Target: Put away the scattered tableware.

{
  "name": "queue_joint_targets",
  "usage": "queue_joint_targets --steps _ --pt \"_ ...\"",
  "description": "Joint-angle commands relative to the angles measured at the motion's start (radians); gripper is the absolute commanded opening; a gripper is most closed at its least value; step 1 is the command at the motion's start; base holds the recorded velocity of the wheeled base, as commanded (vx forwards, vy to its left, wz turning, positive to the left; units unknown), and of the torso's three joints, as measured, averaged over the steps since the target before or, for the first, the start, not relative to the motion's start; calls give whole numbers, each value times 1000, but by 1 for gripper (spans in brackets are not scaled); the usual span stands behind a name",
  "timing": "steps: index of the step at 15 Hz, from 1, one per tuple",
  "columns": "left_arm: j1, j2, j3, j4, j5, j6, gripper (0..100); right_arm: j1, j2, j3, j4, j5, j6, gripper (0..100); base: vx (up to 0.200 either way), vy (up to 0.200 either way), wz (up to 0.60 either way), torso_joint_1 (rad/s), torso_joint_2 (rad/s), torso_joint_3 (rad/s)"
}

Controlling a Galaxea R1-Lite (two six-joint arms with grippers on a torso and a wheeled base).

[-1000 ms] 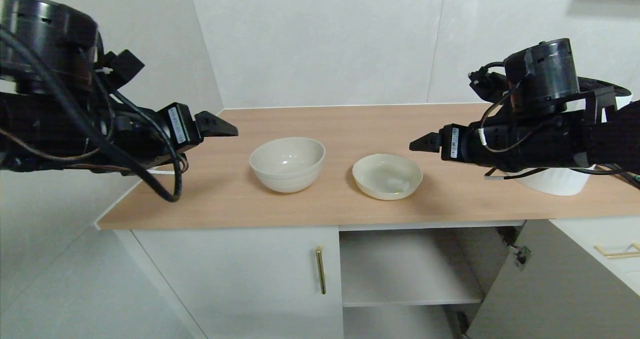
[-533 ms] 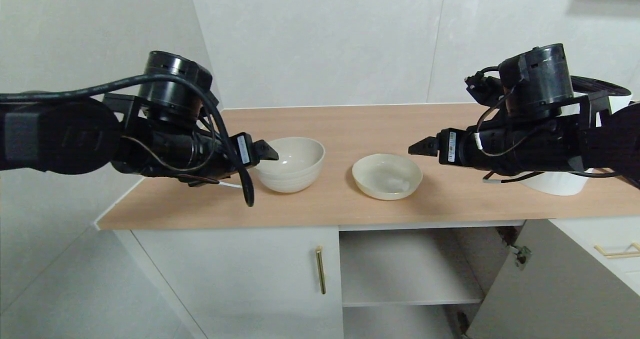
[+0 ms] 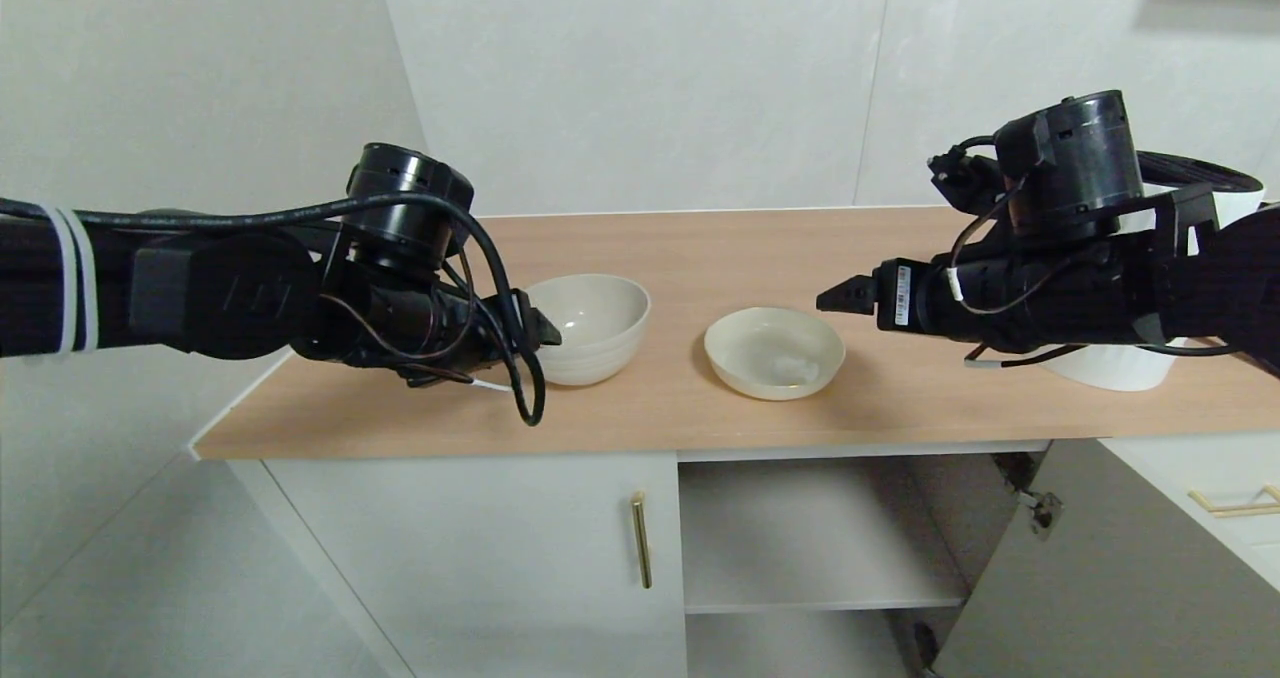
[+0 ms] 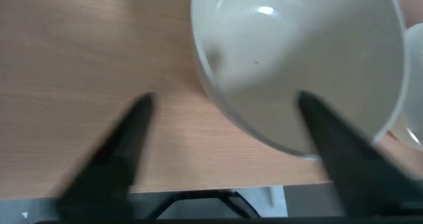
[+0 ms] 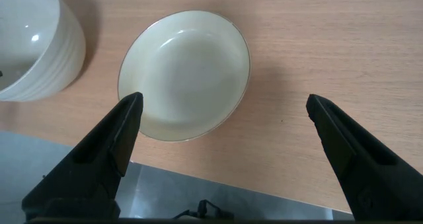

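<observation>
A deep cream bowl [image 3: 590, 326] stands on the wooden counter [image 3: 700, 248], with a shallow cream dish [image 3: 775, 352] to its right. My left gripper [image 3: 540, 326] is open right at the bowl's left rim; the left wrist view has the bowl [image 4: 297, 65] close up, one finger [image 4: 115, 151] outside it and the other finger [image 4: 344, 151] over its rim. My right gripper [image 3: 835, 296] hovers open just right of the dish. In the right wrist view the dish [image 5: 184, 75] lies between the spread fingers [image 5: 106, 151], with the bowl [image 5: 36, 42] beyond it.
A large white container [image 3: 1120, 363] sits on the counter behind my right arm. Below the counter the right cabinet door [image 3: 1090, 578] hangs open, showing a bare shelf [image 3: 815, 558]. The left door [image 3: 480, 558] with a brass handle [image 3: 641, 540] is closed.
My left arm has swung down and rightward from the counter's left end until its gripper reached the deep bowl's rim. The right arm barely moved.
</observation>
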Motion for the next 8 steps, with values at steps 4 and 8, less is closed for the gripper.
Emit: queue_joint_targets --steps 4,8 --pt "0 -10 0 0 2 -1 0 0 14 -2 0 0 0 100 0 0 0 0 0 0" --pt "0 -167 25 1 0 -1 0 0 63 -15 0 -28 -1 100 0 0 0 0 0 0"
